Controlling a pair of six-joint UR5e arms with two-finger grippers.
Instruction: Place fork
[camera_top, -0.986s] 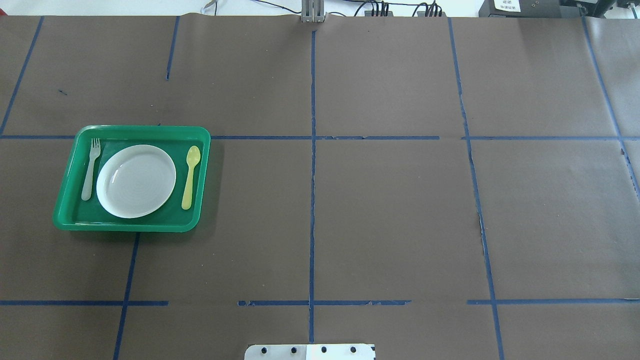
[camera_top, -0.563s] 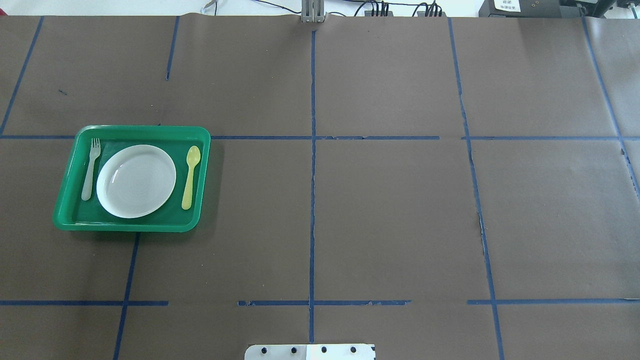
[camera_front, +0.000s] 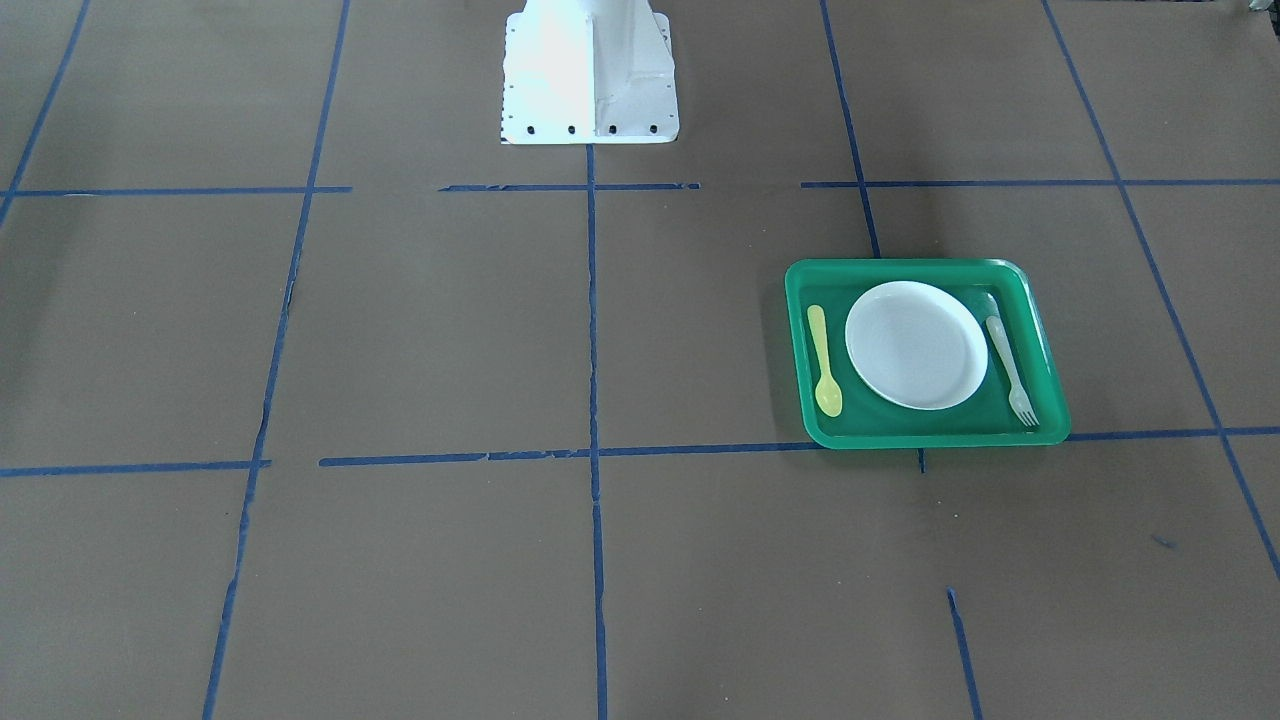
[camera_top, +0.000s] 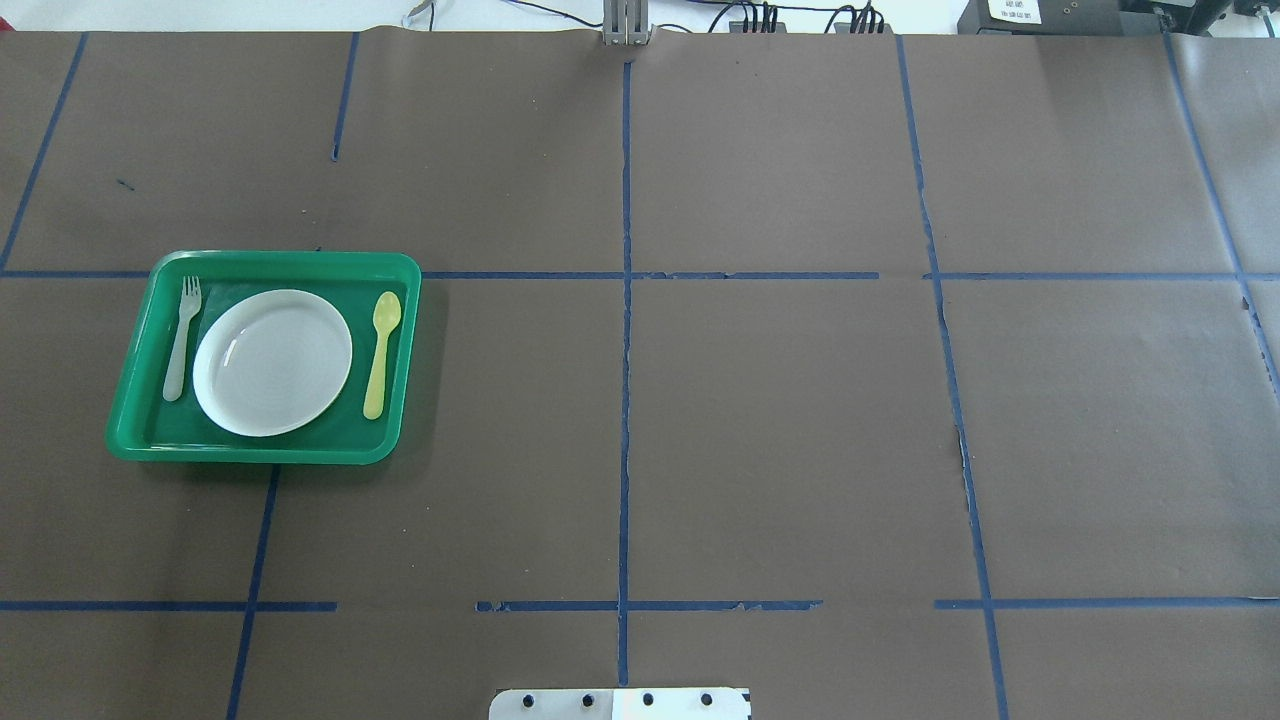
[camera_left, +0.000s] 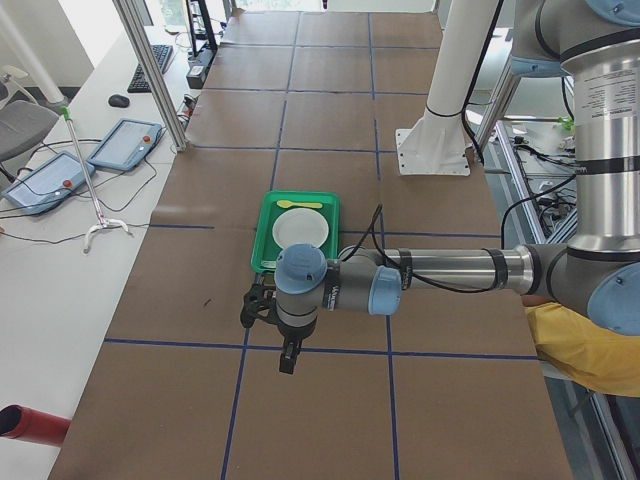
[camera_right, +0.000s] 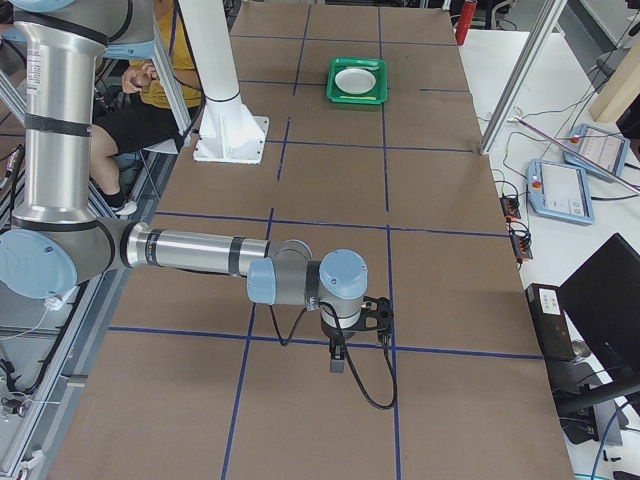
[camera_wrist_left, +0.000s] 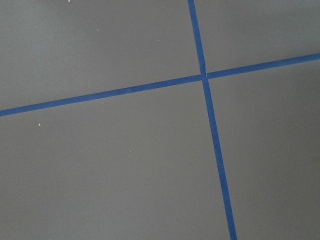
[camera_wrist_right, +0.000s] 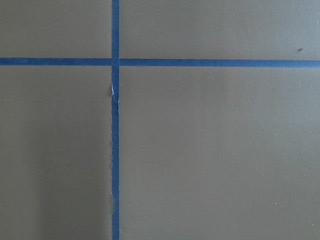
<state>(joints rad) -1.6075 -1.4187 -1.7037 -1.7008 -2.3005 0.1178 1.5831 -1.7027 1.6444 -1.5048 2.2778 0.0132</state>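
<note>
Currently the fork (camera_top: 181, 340) is seen lying flat in the green tray (camera_top: 265, 258), just beside the white plate (camera_top: 272, 362) on its outer side, tines pointed away from the robot. A yellow spoon (camera_top: 381, 355) is laid on the plate's opposite side. The tray is set on the tabletop (camera_top: 780, 420) in the robot's left half. The left claw (camera_left: 287, 365) and right claw (camera_right: 336, 365) are held above bare tabletop, well apart from the tray. Whether either claw is released or clenched cannot be told.
</note>
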